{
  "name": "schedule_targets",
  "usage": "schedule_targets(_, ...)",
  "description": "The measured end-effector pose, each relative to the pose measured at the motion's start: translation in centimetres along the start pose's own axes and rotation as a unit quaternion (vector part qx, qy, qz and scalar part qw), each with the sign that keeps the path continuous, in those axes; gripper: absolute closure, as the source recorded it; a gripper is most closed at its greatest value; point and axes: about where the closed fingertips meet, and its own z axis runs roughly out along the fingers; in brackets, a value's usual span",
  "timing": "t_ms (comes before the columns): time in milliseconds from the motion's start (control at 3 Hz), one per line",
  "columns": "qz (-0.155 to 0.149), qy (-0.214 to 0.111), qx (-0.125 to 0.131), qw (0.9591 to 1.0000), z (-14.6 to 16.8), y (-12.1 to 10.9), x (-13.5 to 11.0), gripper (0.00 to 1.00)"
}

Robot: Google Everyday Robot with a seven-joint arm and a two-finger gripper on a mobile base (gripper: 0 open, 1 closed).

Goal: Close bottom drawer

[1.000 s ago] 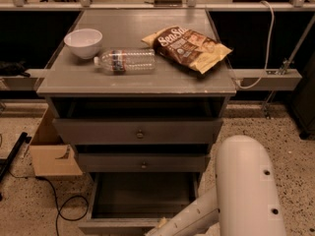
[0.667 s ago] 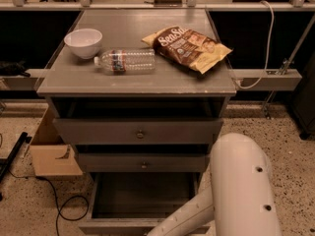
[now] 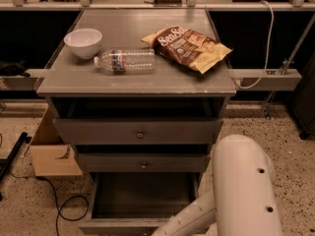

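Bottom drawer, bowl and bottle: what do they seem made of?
Bottom drawer: perhaps painted metal or laminate, flat matte grey. Bowl: ceramic or plastic, smooth plain white. Bottle: clear, ribbed plastic. The claw is out of view, beyond the arm.

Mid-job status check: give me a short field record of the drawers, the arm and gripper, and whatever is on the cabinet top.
bottom drawer: lowest grey cabinet drawer, pulled well out, not yet closed
upper drawers: middle grey drawer and top grey drawer, both far less extended
arm: white robot arm at lower right, running off the bottom edge by the open drawer's front
gripper: out of view below the frame
cabinet top: white bowl, clear plastic bottle on its side, brown-and-yellow snack bag
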Motion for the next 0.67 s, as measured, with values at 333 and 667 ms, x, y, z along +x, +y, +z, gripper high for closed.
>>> schedule_targets(333, -0.023, -0.009, 0.001, 0.9997, 0.34, -0.46, -0.84, 0.00)
schedule_targets(667, -0.031, -0.004, 0.008, 0.9995, 0.67, -0.78, -1.28, 0.00)
